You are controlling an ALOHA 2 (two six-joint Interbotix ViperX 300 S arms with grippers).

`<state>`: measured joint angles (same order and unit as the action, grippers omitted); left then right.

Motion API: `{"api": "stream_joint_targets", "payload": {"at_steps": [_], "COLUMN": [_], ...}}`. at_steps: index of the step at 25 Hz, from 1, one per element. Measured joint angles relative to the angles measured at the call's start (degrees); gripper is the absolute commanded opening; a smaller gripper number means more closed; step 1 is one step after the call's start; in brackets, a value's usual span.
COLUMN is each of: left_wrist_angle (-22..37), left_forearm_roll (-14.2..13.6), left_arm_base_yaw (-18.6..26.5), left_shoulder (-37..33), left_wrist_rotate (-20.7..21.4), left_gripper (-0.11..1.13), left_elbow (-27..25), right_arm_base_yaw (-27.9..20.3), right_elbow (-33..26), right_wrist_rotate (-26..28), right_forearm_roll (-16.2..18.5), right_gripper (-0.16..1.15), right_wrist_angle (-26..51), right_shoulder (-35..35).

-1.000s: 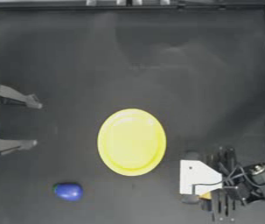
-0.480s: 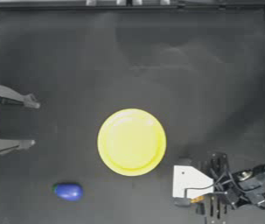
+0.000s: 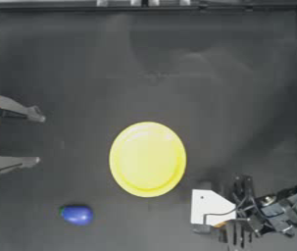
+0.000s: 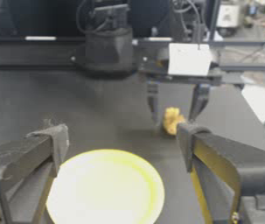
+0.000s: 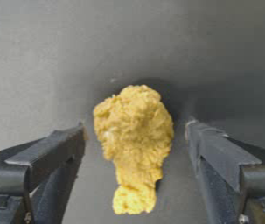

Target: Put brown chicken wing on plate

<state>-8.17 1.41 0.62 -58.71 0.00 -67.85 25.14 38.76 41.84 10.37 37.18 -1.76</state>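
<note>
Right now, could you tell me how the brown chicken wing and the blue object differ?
The brown chicken wing is lumpy, irregular and golden-orange; the blue object is smooth, rounded and blue. The wing lies between the open jaws of the right claw, right of the plate; the blue object sits alone left of it, with no claw near. Both rest on the table, off the plate.

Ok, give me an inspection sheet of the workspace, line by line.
Surface: dark table, bare in its far half.
Job's things: brown chicken wing lying on the table between the right hand's open jaws, not yet gripped; yellow plate near the middle, with nothing on it.
Clutter: blue rounded object near the front left.
Hands: right hand low at the front right, straddling the wing; left hand parked at the left edge, open.
Cables: black wires along the right arm.
Surroundings: raised frame around the table.
</note>
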Motion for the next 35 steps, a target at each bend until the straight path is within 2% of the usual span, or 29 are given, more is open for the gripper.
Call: {"api": "stream_joint_targets", "payload": {"at_steps": [2, 4, 9, 11, 17, 21, 25, 29, 35], "left_wrist_angle": [0.0, 0.0, 0.0, 0.0, 0.0, 0.0, 0.0, 0.0, 0.0], "left_forearm_roll": [0.1, 0.1, 0.0, 0.1, 0.0, 0.1, 0.1, 0.1, 0.1], "left_arm_base_yaw": [0.0, -0.1, 0.0, 0.0, 0.0, 0.0, 0.0, 0.0, 0.0], "left_shoulder": [0.6, 1.1, 2.5, 2.5, 2.7, 3.9, 5.0, 5.8, 6.2], "left_wrist_rotate": [0.0, 0.0, 0.0, 0.0, 0.0, 0.0, 0.0, 0.0, 0.0], "left_gripper": [1.03, 1.03, 1.03, 1.03, 1.03, 1.03, 1.03, 1.03, 1.03], "left_elbow": [0.3, 0.6, 1.3, 1.4, 1.4, 1.8, 1.8, 1.8, 1.8], "right_arm_base_yaw": [0.0, 0.0, 0.1, 0.1, 0.1, -0.6, -2.7, -5.2, -11.3], "right_elbow": [0.0, 0.0, 0.0, -0.1, -0.8, -2.2, -3.9, -5.4, -8.8], "right_wrist_rotate": [0.0, 0.0, 0.0, -0.2, -1.1, -1.5, -2.7, -6.9, -16.7], "right_forearm_roll": [0.0, 0.0, -0.1, -0.1, 0.8, 4.0, 8.5, 10.9, 11.0], "right_gripper": [0.94, 0.84, 0.35, 0.23, 0.26, 0.26, 0.26, 0.26, 0.25], "right_wrist_angle": [-0.4, -0.4, -0.2, 0.0, 0.4, 1.8, 4.9, 7.2, 7.7], "right_shoulder": [-0.3, -0.5, -0.7, -0.7, 0.4, 3.1, 6.3, 7.5, 7.5]}}
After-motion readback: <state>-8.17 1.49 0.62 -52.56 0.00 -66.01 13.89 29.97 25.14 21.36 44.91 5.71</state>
